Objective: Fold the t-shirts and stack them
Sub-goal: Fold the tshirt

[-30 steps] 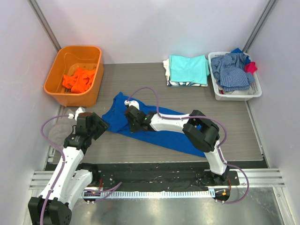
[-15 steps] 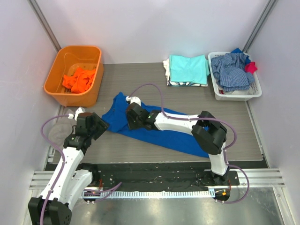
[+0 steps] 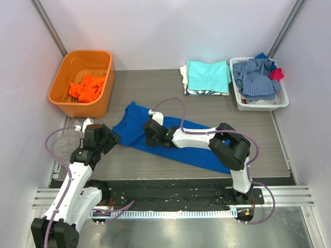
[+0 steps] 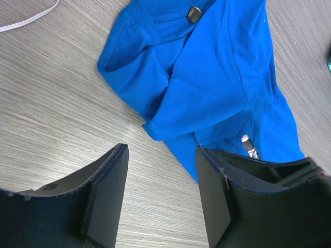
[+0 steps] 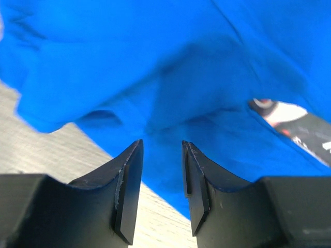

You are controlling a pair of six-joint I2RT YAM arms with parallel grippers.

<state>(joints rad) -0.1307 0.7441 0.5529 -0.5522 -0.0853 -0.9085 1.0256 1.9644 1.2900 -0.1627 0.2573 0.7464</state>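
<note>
Right tool [image 5: 161,147] narrowly open over blue t-shirt [image 5: 155,62], apparently gripping nothing.

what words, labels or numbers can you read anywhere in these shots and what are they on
No text can be read in any view.
Dark neck tag of the blue t-shirt: too small to read.
Small tag at the shirt's edge, left wrist view: too small to read.
White-and-dark patch on the shirt, right wrist view: blurred, unreadable.
</note>
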